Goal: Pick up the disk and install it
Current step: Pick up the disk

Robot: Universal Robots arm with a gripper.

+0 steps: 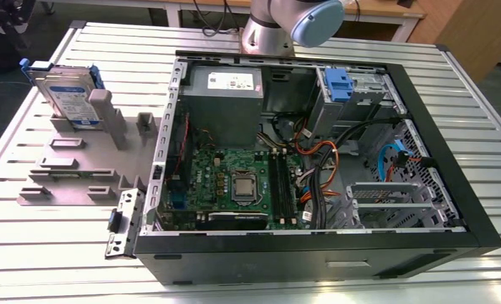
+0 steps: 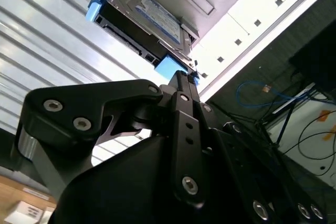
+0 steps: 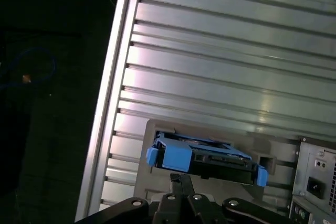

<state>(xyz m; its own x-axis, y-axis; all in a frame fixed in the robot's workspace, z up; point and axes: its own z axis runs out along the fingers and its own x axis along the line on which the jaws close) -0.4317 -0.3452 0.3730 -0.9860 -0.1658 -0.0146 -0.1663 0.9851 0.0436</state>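
Hand (image 3: 181,177) points toward the standing disk (image 3: 210,157), apart from it.

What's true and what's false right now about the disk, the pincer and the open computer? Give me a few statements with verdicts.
1. The disk stands on edge in the grey stand. True.
2. The disk sits inside the computer case. False: it is on the stand, outside the case, at the exterior view's left of it.
3. The pincer grips the disk. False: it is shut on nothing and apart from the disk.
4. The case lies open, with the motherboard exposed. True.
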